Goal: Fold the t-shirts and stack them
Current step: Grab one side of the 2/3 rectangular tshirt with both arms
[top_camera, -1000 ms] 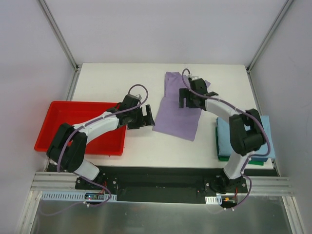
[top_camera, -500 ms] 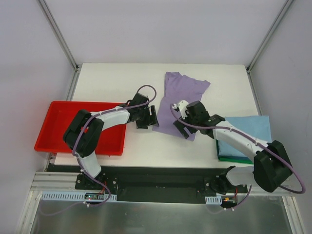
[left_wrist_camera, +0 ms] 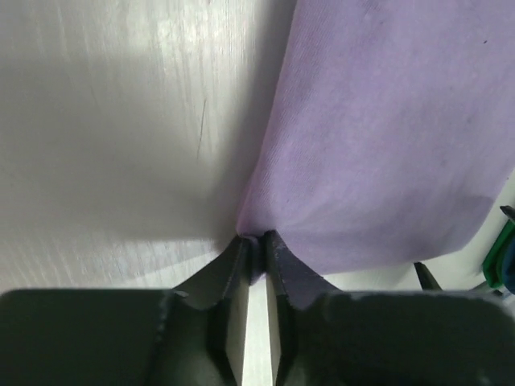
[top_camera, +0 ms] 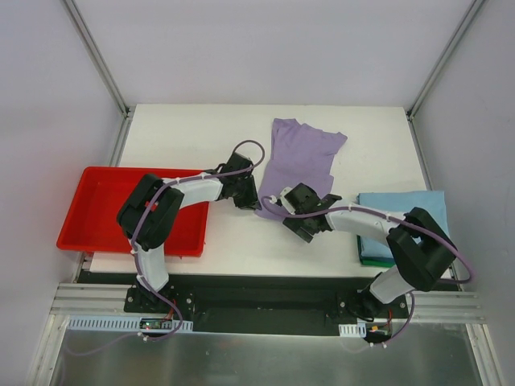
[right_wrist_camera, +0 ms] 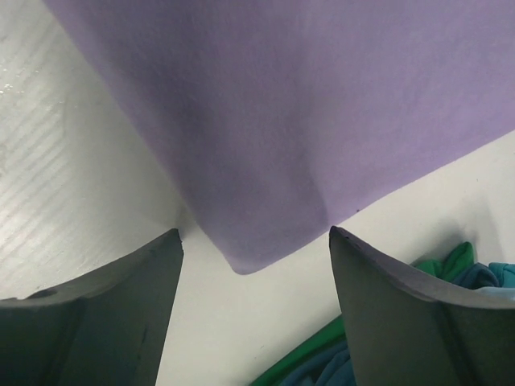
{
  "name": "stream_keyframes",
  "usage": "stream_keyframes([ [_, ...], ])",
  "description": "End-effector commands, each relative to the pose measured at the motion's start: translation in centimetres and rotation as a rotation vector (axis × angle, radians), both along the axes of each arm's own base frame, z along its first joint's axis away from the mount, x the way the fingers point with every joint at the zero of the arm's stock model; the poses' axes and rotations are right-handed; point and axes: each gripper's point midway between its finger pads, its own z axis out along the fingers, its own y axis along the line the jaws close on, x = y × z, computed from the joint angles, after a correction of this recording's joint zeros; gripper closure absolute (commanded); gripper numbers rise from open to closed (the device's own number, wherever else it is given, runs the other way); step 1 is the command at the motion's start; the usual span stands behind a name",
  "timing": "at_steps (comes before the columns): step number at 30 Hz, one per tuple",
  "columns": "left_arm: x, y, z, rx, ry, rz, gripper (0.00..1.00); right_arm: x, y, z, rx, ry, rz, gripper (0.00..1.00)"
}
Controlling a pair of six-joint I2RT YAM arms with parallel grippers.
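A lavender t-shirt lies folded lengthwise in a long strip on the white table, collar end far. My left gripper is at its near left corner, and the left wrist view shows the jaws shut on a pinch of that lavender t-shirt edge. My right gripper stands open at the near right corner; that corner of the lavender t-shirt lies between its fingers without touching them. A folded light blue t-shirt rests on a dark green t-shirt at the right.
A red plastic tray sits at the table's left edge, under my left arm. Grey walls with metal posts close in the table at the back and both sides. The blue and green stack lies close to my right gripper.
The left gripper slid right to the lavender shirt's near left corner and shut on it. The right arm swung from the shirt's far end to its near right corner.
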Motion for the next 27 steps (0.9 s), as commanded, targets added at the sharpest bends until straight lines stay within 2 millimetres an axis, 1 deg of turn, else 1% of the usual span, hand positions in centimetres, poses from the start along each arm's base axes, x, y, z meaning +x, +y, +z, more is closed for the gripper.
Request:
stream_keyframes([
  [1,0.4,0.2,-1.8,0.064,0.003,0.009,0.96,0.0,-1.1,-0.5,-0.074,0.006,-0.027,0.25],
  [2,0.4,0.3,-1.8,0.064,0.003,0.009,1.0,-0.1,-1.2,-0.7,-0.086,0.015,-0.03,0.28],
  [4,0.3,0.5,-1.8,0.073,-0.005,0.015,1.0,-0.4,-1.4,-1.2,-0.115,0.034,-0.028,0.34],
  [6,0.2,1.0,-1.7,0.085,-0.011,0.025,1.0,-0.7,-1.4,-1.4,-0.138,0.052,-0.033,0.44],
  [8,0.3,1.1,-1.3,0.085,-0.024,0.03,1.0,-1.0,-1.6,-1.7,-0.156,0.066,-0.027,0.48],
  [13,0.6,1.3,-0.4,0.085,-0.051,0.042,1.0,-1.6,-1.5,-1.9,-0.173,0.104,-0.024,0.71],
  [15,0.6,1.3,0.3,0.076,-0.063,0.037,1.0,-2.5,-1.1,-1.8,-0.156,0.141,-0.018,0.82],
  [16,0.5,1.4,0.5,0.075,-0.068,0.035,1.0,-2.9,-0.8,-1.6,-0.13,0.163,-0.013,0.85],
  [18,0.4,1.7,1.8,0.067,-0.099,0.041,1.0,-3.9,0.6,-0.9,-0.05,0.189,0.01,0.95],
  [20,0.0,2.5,3.2,0.065,-0.139,0.06,1.0,-4.9,2.4,0.0,0.047,0.199,0.041,0.97],
  [21,-0.2,3.2,3.7,0.074,-0.161,0.078,1.0,-5.4,3.2,0.6,0.095,0.202,0.059,0.99],
  [22,-0.5,3.9,4.6,0.075,-0.187,0.095,1.0,-6.1,4.3,1.4,0.15,0.204,0.084,0.99],
  [24,-1.2,5.7,6.1,0.091,-0.241,0.14,1.0,-7.3,5.7,2.9,0.232,0.196,0.121,0.99],
  [26,-2.0,7.5,8.4,0.091,-0.31,0.189,1.0,-9.3,7.8,5.0,0.361,0.225,0.175,0.99],
  [27,-2.4,8.3,9.1,0.095,-0.331,0.206,1.0,-10.1,8.6,5.9,0.402,0.235,0.193,0.99],
])
